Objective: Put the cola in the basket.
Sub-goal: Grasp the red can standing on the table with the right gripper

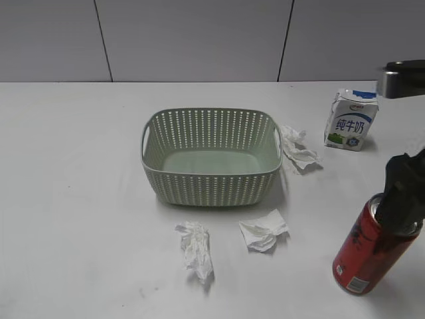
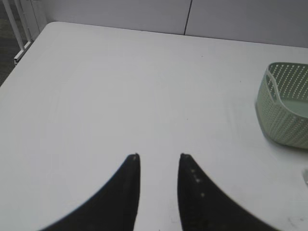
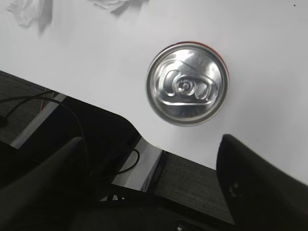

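Cola stands upright near the front right corner of the bench, straight below my right gripper, whose jaws are spread wide and hold nothing. Its long axis runs vertical, lid facing my wrist camera. Basket lies well apart to the left. My left gripper, slightly parted and empty, is far off.

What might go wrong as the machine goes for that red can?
The tall red aluminium can stands upright, close to the table's near edge, so a nudge from the open right tool might topple it or roll it off. Carrying it to the pale green plastic basket, it could clip the rim.
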`<state>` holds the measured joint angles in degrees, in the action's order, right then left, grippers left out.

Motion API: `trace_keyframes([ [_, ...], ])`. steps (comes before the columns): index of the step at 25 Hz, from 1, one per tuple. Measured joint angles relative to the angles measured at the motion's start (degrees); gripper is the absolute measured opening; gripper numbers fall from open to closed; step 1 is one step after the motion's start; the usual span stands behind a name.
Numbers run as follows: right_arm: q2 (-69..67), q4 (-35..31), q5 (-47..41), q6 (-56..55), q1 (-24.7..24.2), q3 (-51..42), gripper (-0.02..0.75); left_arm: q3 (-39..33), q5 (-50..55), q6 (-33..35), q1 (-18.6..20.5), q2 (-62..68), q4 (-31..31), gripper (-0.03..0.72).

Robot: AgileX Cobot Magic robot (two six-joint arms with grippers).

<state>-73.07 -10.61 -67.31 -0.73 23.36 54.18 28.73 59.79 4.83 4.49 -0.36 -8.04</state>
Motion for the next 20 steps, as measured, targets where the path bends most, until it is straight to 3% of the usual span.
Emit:
trace_keyframes([
  [20,-16.49,1.93,3.8,-4.86,0.0,1.24,0.615,0.0,0.0,0.0,0.0,0.0,0.0,0.217],
])
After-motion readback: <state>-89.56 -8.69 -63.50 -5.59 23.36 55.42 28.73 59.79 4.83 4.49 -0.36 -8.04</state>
